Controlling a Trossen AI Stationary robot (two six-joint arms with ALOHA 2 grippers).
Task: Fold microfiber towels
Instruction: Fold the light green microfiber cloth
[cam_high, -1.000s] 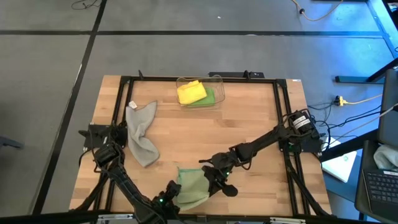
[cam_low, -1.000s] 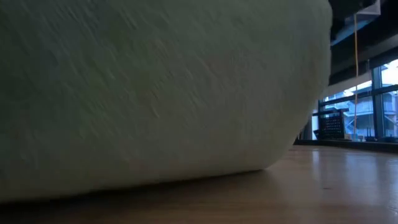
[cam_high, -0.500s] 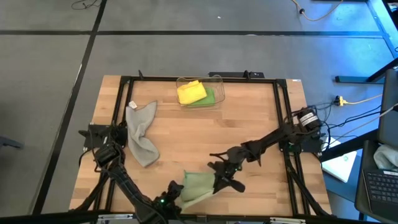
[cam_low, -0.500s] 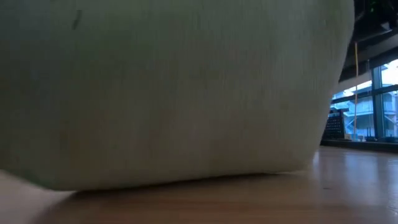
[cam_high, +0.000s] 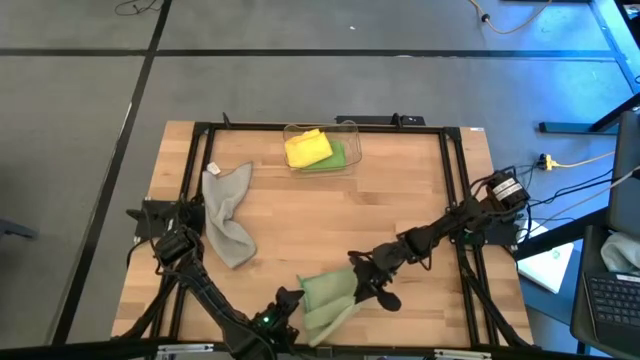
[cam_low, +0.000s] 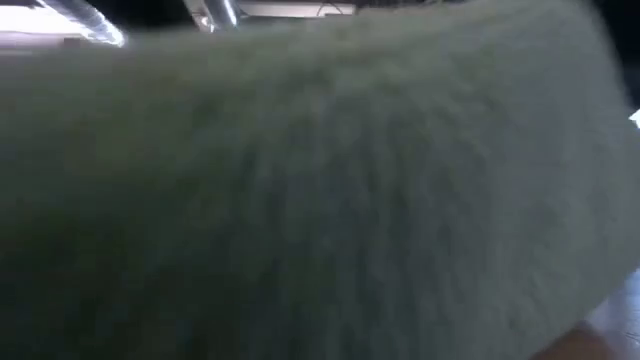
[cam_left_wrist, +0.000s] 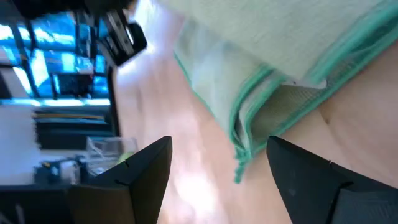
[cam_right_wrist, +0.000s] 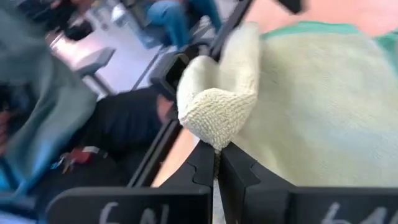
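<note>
While yellow towel and bright green towel fill the clear bin.

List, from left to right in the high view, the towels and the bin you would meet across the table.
Grey towel → clear plastic bin holding the yellow towel and a bright green towel. The pale sage towel, near the front edge, overlaps the bin's span, so it is left unplaced.

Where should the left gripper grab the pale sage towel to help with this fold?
Probably the loose teal-hemmed corner of the pale sage towel, hanging ahead of the open left gripper. Come straight in from the towel's left side, opposite the right gripper, which pinches a bunched fold.
</note>
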